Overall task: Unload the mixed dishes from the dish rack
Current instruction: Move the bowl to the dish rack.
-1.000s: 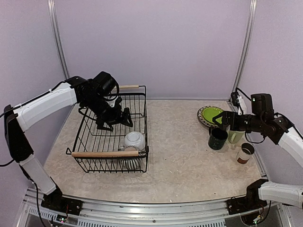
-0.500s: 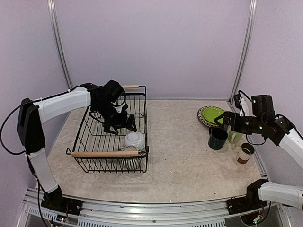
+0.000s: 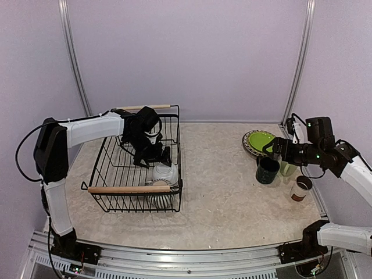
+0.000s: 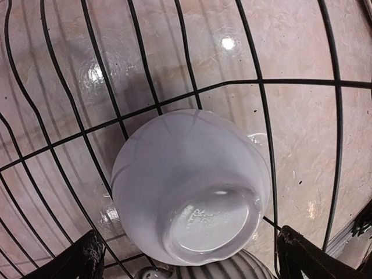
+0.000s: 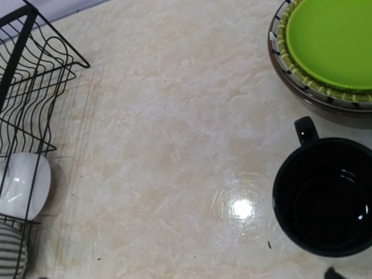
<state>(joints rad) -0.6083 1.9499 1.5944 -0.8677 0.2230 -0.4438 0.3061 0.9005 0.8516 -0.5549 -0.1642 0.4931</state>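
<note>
The dish rack (image 3: 116,174), black wire with wooden handles, stands at the left. In it a white bowl (image 3: 165,172) lies bottom up against a grey-striped dish (image 3: 159,199). My left gripper (image 3: 153,156) hangs open just above and behind the bowl. In the left wrist view the bowl (image 4: 192,186) fills the middle and both fingertips (image 4: 88,261) stand wide on either side of it, not touching. My right gripper (image 3: 272,146) is open and empty over the lime-green plate (image 3: 258,141) and dark teal mug (image 3: 268,170).
The lime-green plate (image 5: 331,40) rests on a striped plate (image 5: 279,64). A pale green mug (image 3: 288,168) and a striped mug (image 3: 301,188) stand next to the teal mug (image 5: 322,197). Bare tabletop (image 3: 221,192) lies between rack and dishes. Purple walls close in behind.
My left gripper has moved right and forward inside the rack, ending over the white bowl. The right arm has barely shifted.
</note>
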